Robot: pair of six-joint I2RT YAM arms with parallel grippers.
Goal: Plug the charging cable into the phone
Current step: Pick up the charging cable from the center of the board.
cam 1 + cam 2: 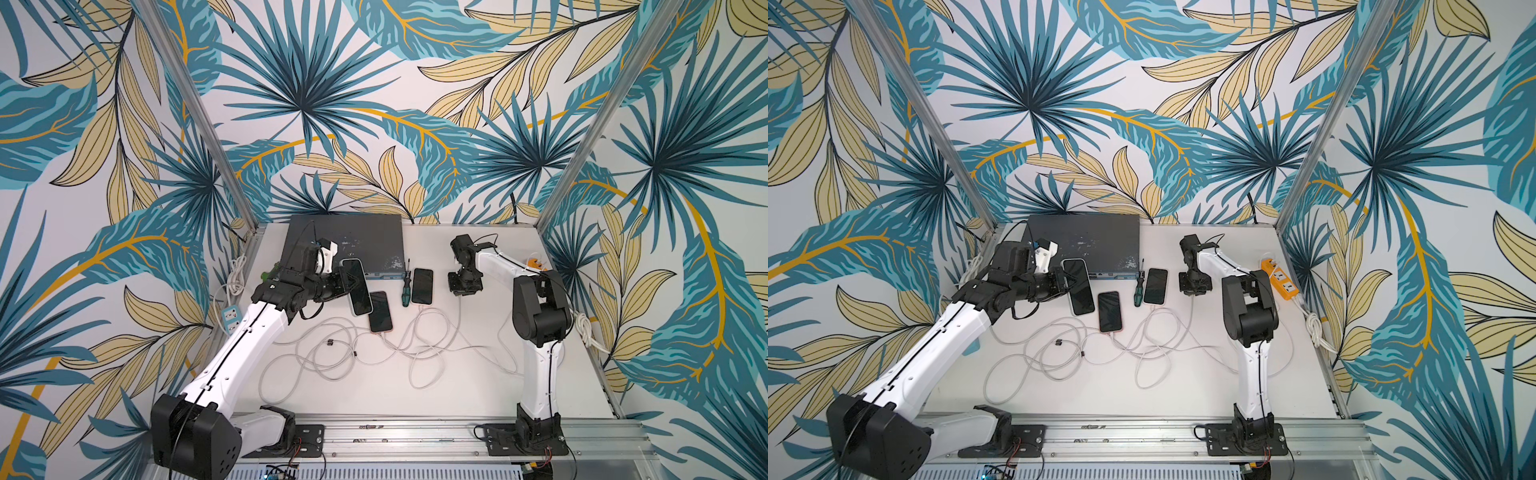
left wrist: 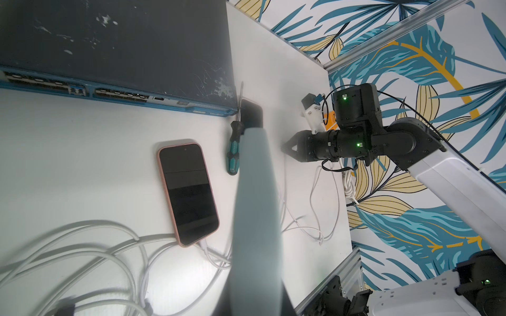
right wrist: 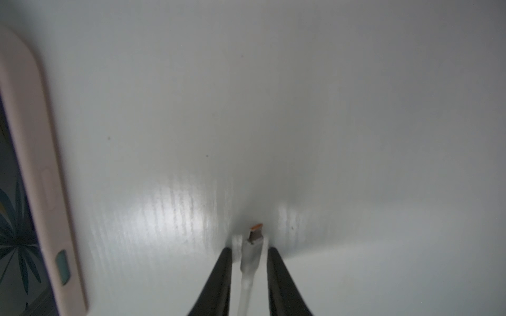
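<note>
A phone in a pale blue case (image 1: 360,291) hangs tilted above the table, and my left gripper (image 1: 345,284) is shut on its side edge. In the left wrist view that phone (image 2: 257,205) shows edge-on as a grey strip. My right gripper (image 1: 464,291) points down at the table, right of a black phone (image 1: 422,285). In the right wrist view its fingers (image 3: 248,249) are slightly open around the white charging cable, just behind the plug (image 3: 255,234). The plug's metal tip sticks out toward the table. The black phone's pale case (image 3: 41,164) lies at that view's edge.
A pink-cased phone (image 1: 380,311) lies with a cable in its near end. A green-handled screwdriver (image 1: 406,289) lies between the two flat phones. A dark network switch (image 1: 345,239) sits at the back. Loose white cables (image 1: 353,353) sprawl mid-table. An orange power strip (image 1: 1281,278) lies at right.
</note>
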